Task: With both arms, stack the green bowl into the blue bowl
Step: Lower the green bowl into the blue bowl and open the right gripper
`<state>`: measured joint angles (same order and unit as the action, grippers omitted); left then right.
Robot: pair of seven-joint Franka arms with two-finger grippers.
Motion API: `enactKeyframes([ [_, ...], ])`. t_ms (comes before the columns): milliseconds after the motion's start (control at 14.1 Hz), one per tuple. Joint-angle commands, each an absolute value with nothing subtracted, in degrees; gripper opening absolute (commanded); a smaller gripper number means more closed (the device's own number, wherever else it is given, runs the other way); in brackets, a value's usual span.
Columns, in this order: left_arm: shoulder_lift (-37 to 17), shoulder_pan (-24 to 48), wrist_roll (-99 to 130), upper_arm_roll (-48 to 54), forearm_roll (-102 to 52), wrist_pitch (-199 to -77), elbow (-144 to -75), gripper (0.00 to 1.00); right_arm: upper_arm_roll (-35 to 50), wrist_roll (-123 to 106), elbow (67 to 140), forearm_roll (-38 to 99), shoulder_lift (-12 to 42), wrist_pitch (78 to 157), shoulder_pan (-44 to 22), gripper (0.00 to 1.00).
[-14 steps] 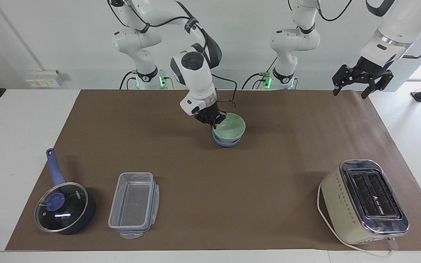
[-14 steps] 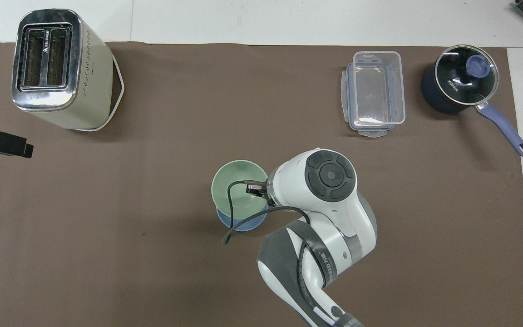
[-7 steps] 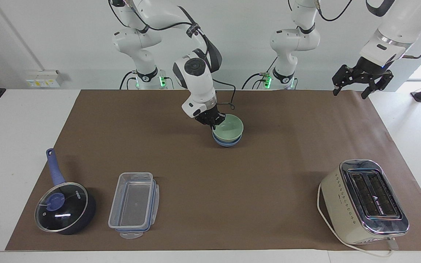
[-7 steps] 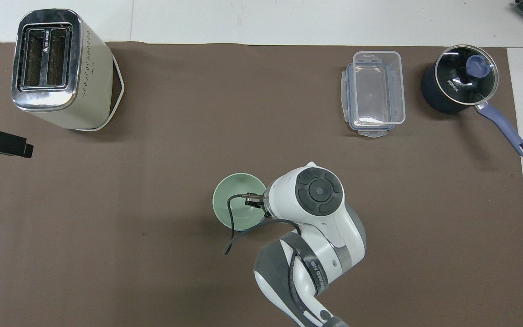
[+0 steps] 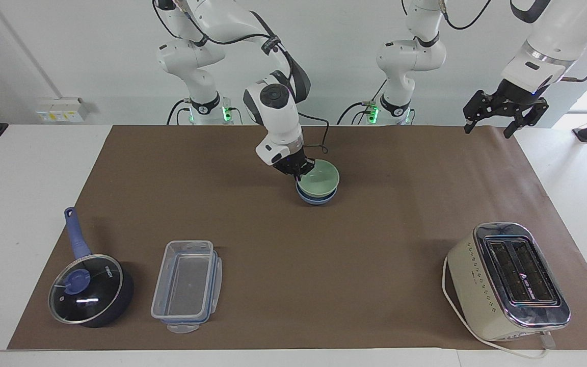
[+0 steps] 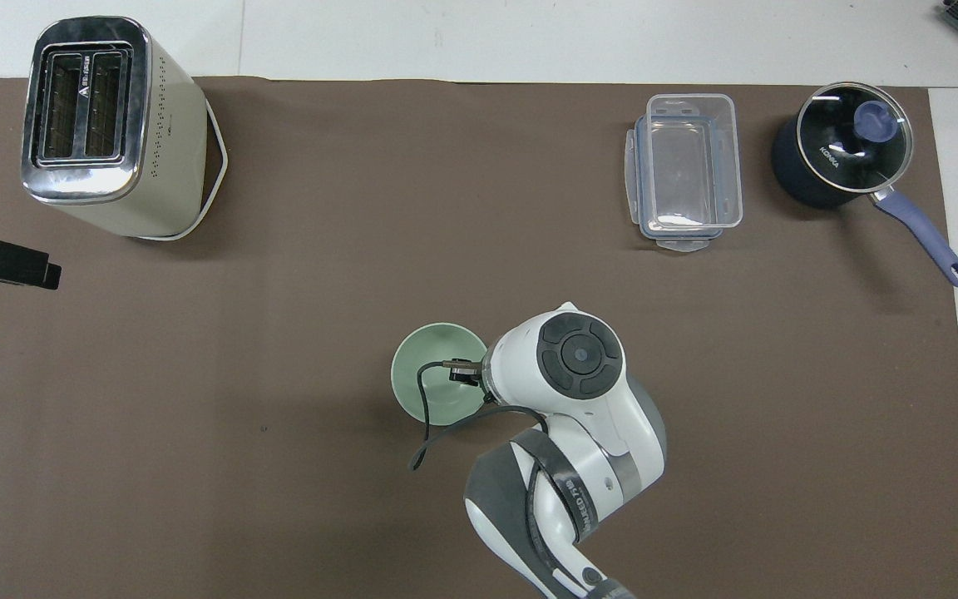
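The green bowl sits nested in the blue bowl on the brown mat, midway between the two arms' ends and toward the robots. Only the blue bowl's lower wall shows in the facing view. In the overhead view the green bowl covers it fully. My right gripper is shut on the green bowl's rim, at the side toward the right arm's end. My left gripper is open and empty, raised over the mat's corner at the left arm's end, and waits there.
A cream toaster stands farther out at the left arm's end. A clear plastic container and a dark blue saucepan with a glass lid stand farther out at the right arm's end.
My right gripper has lowered the green bowl from a raised, offset position down into the blue bowl, which it now covers from above. The left arm has not moved.
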<state>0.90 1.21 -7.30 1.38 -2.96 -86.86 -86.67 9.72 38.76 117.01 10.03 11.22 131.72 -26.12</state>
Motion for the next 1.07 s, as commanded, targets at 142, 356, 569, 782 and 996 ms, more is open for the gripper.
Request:
enactKeyframes([
  [142, 1.1, 0.6, -7.7, 1.8, -1.9, -85.7, -86.0, 1.0, 9.8, 38.6, 117.5, 10.9, 11.3, 133.1, -25.8, 0.0],
  [356, 1.1, 0.6, -7.7, 1.8, -1.9, -85.8, -86.0, 1.0, 9.8, 38.6, 117.4, 10.9, 11.3, 133.2, -25.8, 0.0],
  [569, 1.1, 0.6, -7.7, 1.8, -1.9, -85.8, -86.0, 1.0, 9.8, 38.6, 117.3, 10.9, 11.8, 133.5, -25.8, 0.0],
  [782, 1.1, 0.6, -7.7, 1.8, -1.9, -85.8, -86.0, 1.0, 9.8, 38.5, 117.3, 10.9, 11.9, 133.5, -25.8, 0.1],
  [996, 1.1, 0.6, -7.7, 1.8, -1.9, -85.7, -86.0, 1.0, 9.8, 39.0, 117.3, 10.9, 11.8, 133.4, -26.0, 0.28],
])
